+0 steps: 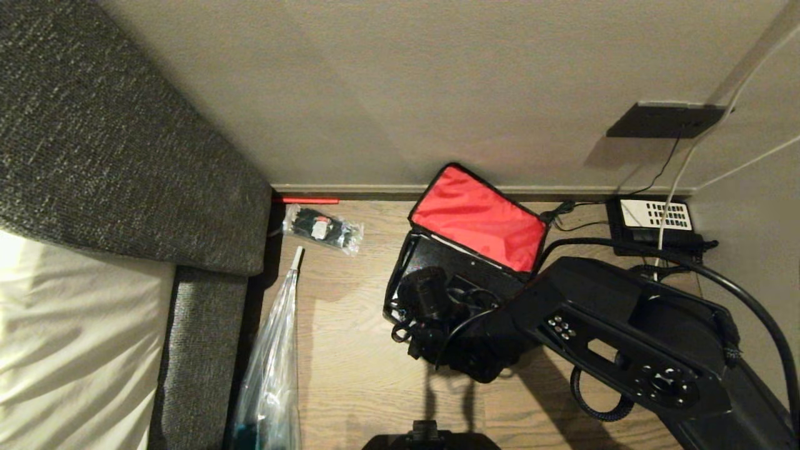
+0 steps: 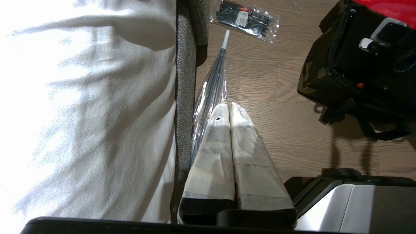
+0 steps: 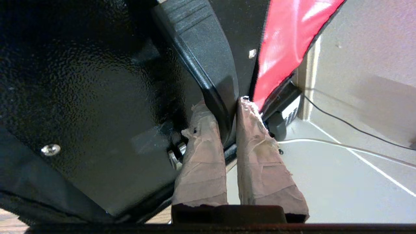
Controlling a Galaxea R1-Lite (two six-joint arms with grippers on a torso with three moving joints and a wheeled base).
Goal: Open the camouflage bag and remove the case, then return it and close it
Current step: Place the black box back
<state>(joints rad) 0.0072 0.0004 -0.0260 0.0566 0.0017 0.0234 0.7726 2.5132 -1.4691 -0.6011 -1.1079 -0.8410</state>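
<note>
Taped fingers (image 3: 200,152) of my right hand (image 3: 224,130) fill the near part of the right wrist view, pinching the long black handle (image 3: 208,65) of the case (image 3: 81,81) between them — one finger on each side of the bar. That handle runs away from the hand across the case's pebbled black top, and just past it stands the red lining of the flipped-back lid (image 3: 289,35). From the head view, the right hand (image 1: 431,312) sits low over the camouflage bag (image 1: 400,281), which rests on the wood floor against the wall with its lid (image 1: 478,219) thrown open behind the hand.

So I judge the opening done and the removal done, and the return in hand: the case sits back inside the bag, still gripped. What the next move calls for, I think, is opening the fingers to let go of the handle, leaving the case in the bag.

My left hand (image 2: 229,112) hangs parked well off to the side, fingers pressed together, over a clear folded umbrella (image 2: 211,84) by the sofa.

Writing — none I can read. The packet of black ties (image 2: 245,19) beyond the left hand carries a white and red label, too small to make out; the keypad phone (image 1: 653,215) shows only blurred keys.
</note>
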